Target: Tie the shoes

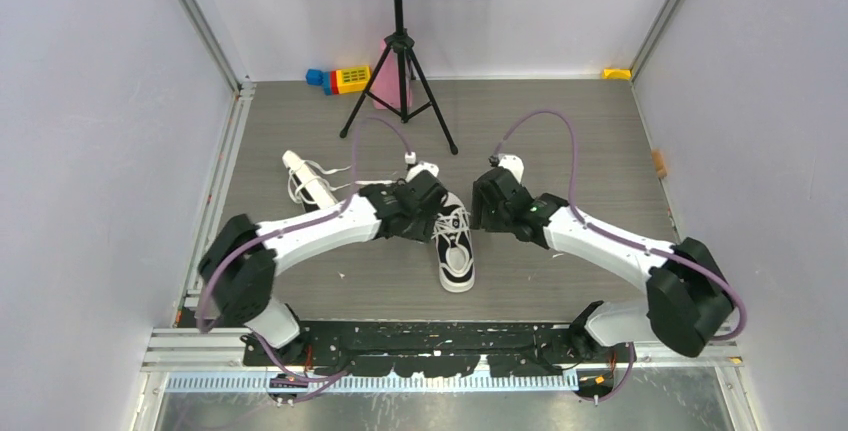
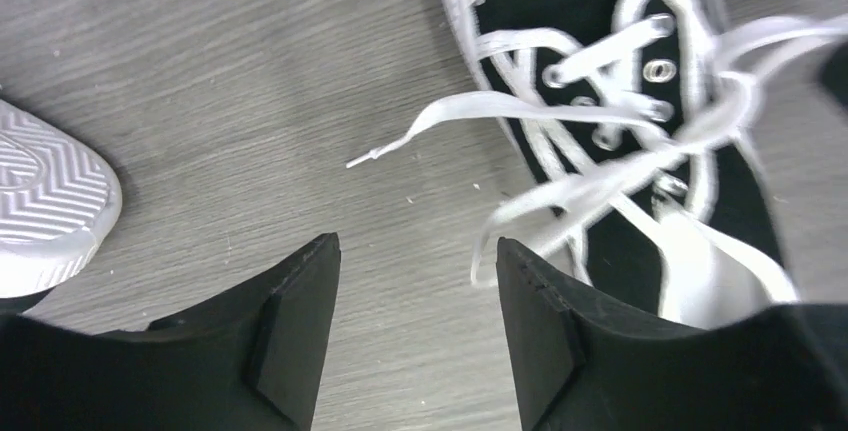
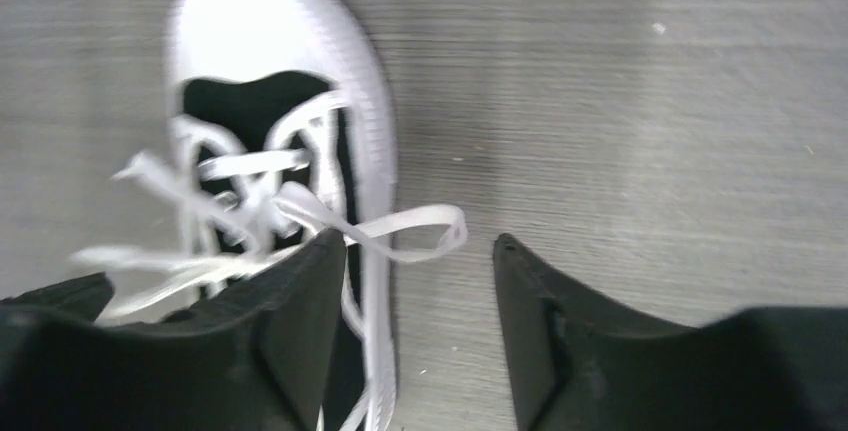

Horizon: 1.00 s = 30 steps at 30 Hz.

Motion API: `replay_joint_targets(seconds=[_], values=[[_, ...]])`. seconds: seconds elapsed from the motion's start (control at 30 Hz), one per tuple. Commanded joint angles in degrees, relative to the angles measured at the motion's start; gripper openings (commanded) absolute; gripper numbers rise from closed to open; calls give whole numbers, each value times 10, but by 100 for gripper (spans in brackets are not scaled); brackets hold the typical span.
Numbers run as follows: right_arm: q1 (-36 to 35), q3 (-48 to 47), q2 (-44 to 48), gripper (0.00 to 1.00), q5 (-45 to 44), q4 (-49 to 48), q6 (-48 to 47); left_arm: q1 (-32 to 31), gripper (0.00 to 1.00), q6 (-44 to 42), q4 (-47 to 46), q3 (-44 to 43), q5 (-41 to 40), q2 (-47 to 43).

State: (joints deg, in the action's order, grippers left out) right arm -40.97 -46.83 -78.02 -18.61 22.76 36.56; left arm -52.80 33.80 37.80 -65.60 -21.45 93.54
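One black shoe (image 1: 458, 249) with a white sole stands upright mid-table, its toe away from the arm bases. Its white laces (image 2: 600, 166) lie in loose loops across the eyelets, blurred. A lace loop (image 3: 425, 231) hangs off the shoe's (image 3: 270, 121) side toward my right gripper. My left gripper (image 2: 415, 243) hovers open just left of this shoe (image 2: 610, 41), with only bare table between its fingers. On the shoe's other side my right gripper (image 3: 419, 239) is open too, holding nothing. The second shoe (image 1: 306, 179) lies on its side at the back left; its ribbed sole (image 2: 45, 201) shows.
A black tripod stand (image 1: 400, 71) rises at the back centre, with coloured blocks (image 1: 340, 79) beside it by the back wall. White walls and metal rails (image 1: 225, 161) close in the grey wood-grain table (image 1: 560, 151) on both sides.
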Motion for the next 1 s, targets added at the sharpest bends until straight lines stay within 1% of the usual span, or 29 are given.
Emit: replay_joint_targets(seconds=[0.0, 0.03, 0.1, 0.17, 0.3, 0.33, 0.37, 0.43, 0.53, 0.67, 0.73, 0.77, 0.83, 0.9, 0.97], values=[[5, 3, 58, 70, 112, -57, -42, 14, 65, -40, -72, 38, 72, -114], [7, 3, 69, 76, 120, -53, -42, 20, 71, -43, -83, 50, 87, -132], [12, 6, 93, 87, 129, -47, -41, 33, 75, -45, -93, 65, 109, -167], [18, 5, 115, 88, 125, -36, -41, 53, 76, -50, -90, 73, 136, -194], [38, -2, 146, 90, 81, -20, -36, 101, 77, -54, -92, 95, 155, -244], [45, -2, 155, 90, 66, -22, -32, 119, 78, -54, -99, 106, 157, -255], [53, -1, 165, 89, 48, -27, -31, 137, 82, -54, -107, 118, 156, -267], [69, 3, 181, 90, 18, -41, -35, 170, 84, -59, -131, 147, 143, -295], [112, 12, 200, 89, -3, -61, -57, 200, 84, -93, -179, 194, 111, -331], [179, 35, 227, 89, -17, -79, -73, 205, 83, -174, -300, 278, 71, -369], [203, 51, 239, 89, -27, -98, -84, 216, 83, -206, -355, 308, 61, -371], [211, 60, 244, 89, -29, -110, -95, 227, 83, -218, -372, 315, 62, -368], [219, 78, 252, 89, -44, -135, -120, 257, 82, -229, -374, 316, 60, -358], [222, 97, 262, 89, -59, -155, -139, 290, 76, -237, -390, 315, 64, -355], [223, 140, 272, 88, -42, -231, -171, 313, 75, -245, -403, 327, 44, -369]])
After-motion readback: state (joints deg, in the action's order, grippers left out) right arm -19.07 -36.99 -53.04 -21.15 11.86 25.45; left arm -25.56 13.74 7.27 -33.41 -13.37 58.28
